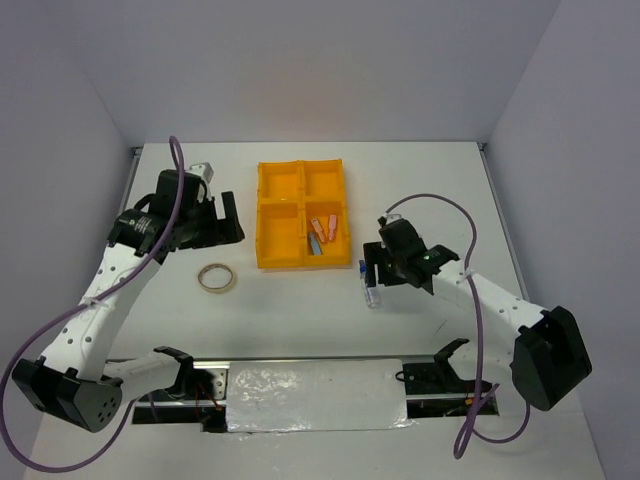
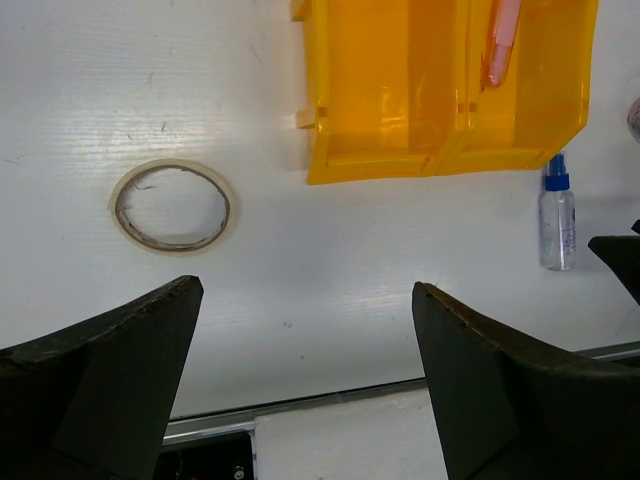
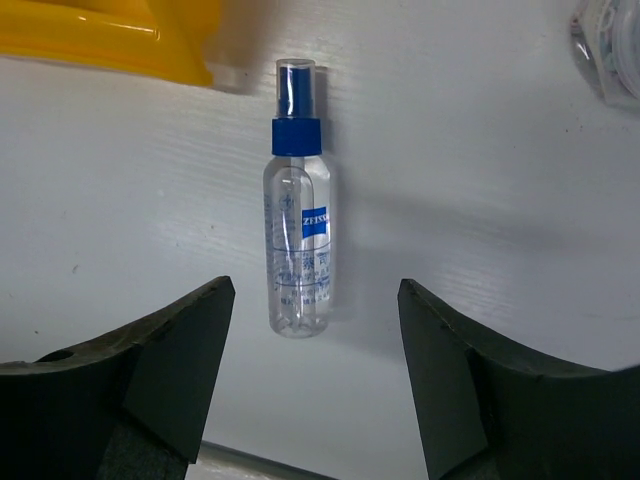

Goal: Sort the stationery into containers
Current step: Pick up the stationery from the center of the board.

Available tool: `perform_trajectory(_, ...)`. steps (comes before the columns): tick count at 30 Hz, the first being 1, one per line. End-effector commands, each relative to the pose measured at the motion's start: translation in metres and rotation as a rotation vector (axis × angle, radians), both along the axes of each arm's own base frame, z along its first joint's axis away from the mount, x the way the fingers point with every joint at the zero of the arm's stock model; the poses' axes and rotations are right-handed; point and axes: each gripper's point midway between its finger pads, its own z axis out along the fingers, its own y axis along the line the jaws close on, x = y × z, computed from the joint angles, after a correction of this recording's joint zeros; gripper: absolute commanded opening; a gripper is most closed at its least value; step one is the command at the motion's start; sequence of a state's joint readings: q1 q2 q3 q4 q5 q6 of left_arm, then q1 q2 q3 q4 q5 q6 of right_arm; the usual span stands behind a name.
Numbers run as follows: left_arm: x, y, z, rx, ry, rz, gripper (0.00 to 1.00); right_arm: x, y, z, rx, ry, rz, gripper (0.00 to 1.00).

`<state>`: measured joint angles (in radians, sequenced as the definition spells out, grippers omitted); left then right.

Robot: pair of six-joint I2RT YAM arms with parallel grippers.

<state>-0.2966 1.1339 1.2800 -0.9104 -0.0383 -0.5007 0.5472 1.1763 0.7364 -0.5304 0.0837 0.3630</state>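
The clear spray bottle with blue cap (image 3: 300, 240) lies on its side on the white counter (image 1: 300, 320), at about 4 o'clock from the orange-yellow tray (image 1: 261, 220), cap pointing to 12 o'clock in the right wrist view. The right gripper (image 3: 315, 290) hovers over its lower body with jaws apart on either flank, holding nothing. The main risk I see is the round, smooth bottle rolling or squirting out if the fingers close off-centre or too near its base; a low approach could also nudge it against the tray corner. The clear-grey roll (image 3: 610, 50) at 1 o'clock sits near enough to be knocked by a swing. The left gripper (image 2: 307, 288) is wide open and empty, with the beige tape ring (image 2: 172, 244) at 10 o'clock; flat on the counter, that ring may slide instead of lifting
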Motion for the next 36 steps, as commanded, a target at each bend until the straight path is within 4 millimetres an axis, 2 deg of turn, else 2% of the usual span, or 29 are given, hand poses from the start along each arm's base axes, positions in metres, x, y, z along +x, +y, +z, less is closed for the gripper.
perform_trajectory(1,0.007,-0.004,0.004,-0.030,-0.044,-0.003,0.99,0.018,0.011,0.000,0.024,-0.078,0.020,0.74)
perform_trajectory(7,0.003,0.003,-0.002,-0.006,-0.034,0.016,0.99,0.020,0.016,-0.024,-0.011,-0.029,0.033,0.70)
perform_trajectory(11,0.002,0.007,0.002,0.007,-0.052,0.026,0.99,0.018,0.017,-0.045,-0.033,0.028,0.027,0.65)
perform_trajectory(16,0.001,0.012,0.003,0.030,-0.054,0.038,0.99,0.013,0.021,-0.060,-0.044,0.071,0.018,0.55)
perform_trajectory(19,0.001,0.013,0.004,0.034,-0.058,0.040,0.99,0.006,0.022,-0.066,-0.051,0.092,0.020,0.44)
perform_trajectory(20,0.001,0.013,0.004,0.037,-0.059,0.041,0.99,0.004,0.019,-0.067,-0.061,0.092,0.006,0.33)
perform_trajectory(23,0.001,0.013,0.003,0.039,-0.056,0.040,0.99,0.003,0.013,-0.056,-0.045,0.057,-0.045,0.16)
perform_trajectory(24,0.002,0.014,0.003,0.039,-0.056,0.041,1.00,0.004,0.013,-0.043,-0.012,0.021,-0.065,0.13)
perform_trajectory(26,0.002,0.013,0.003,0.041,-0.057,0.037,0.99,0.003,0.009,-0.033,0.001,-0.006,-0.087,0.00)
perform_trajectory(31,0.003,0.017,0.007,0.048,-0.070,0.061,0.99,0.005,0.008,0.027,0.087,-0.121,-0.121,0.00)
perform_trajectory(33,0.003,0.025,0.014,0.064,-0.095,0.105,0.99,0.010,0.013,0.057,0.141,-0.168,-0.130,0.00)
perform_trajectory(34,0.002,0.029,0.019,0.065,-0.117,0.123,0.99,0.012,0.015,0.081,0.180,-0.204,-0.134,0.00)
perform_trajectory(36,0.002,0.038,0.029,0.084,-0.146,0.167,0.99,0.012,0.023,0.102,0.248,-0.217,-0.135,0.00)
